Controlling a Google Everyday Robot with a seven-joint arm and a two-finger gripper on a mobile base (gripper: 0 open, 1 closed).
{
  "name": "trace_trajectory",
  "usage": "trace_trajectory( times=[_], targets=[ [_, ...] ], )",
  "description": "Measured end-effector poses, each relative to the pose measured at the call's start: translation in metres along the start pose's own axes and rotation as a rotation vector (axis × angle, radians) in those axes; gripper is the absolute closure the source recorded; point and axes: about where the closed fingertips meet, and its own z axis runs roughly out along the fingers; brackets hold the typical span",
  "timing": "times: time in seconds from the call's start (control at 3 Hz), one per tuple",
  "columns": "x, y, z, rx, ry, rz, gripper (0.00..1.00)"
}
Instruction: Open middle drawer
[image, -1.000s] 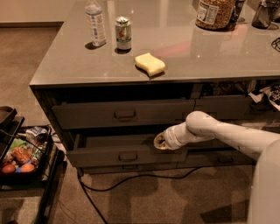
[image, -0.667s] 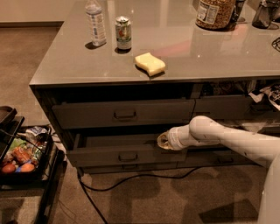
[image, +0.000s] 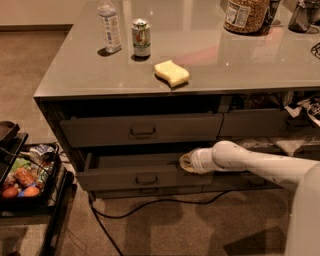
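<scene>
The middle drawer (image: 115, 176) is a wide dark grey drawer with a small central pull handle (image: 146, 178). It stands pulled out a little from the counter, and a strip of its dark inside shows. My gripper (image: 186, 162) is at the end of the white arm (image: 250, 162), which reaches in from the right. It sits at the drawer's top edge, right of the handle, with its tip pointing into the opening.
Above is a taller drawer (image: 142, 130) and below a slim one (image: 145, 191). On the countertop (image: 240, 65) stand a bottle (image: 109, 26), a can (image: 141, 37), a yellow sponge (image: 171, 73) and a jar (image: 245, 15). A black cart with groceries (image: 22, 177) stands left. A cable (image: 150, 202) crosses the floor.
The arm's wrist has dropped slightly and the gripper has shifted a little along the drawer's top edge. The drawer stands out about as far as before.
</scene>
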Motion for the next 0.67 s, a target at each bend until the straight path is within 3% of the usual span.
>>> trace_trajectory(
  times=[0.67],
  targets=[
    [0.005,0.0,0.029,-0.001,-0.009,-0.025,1.0]
  ],
)
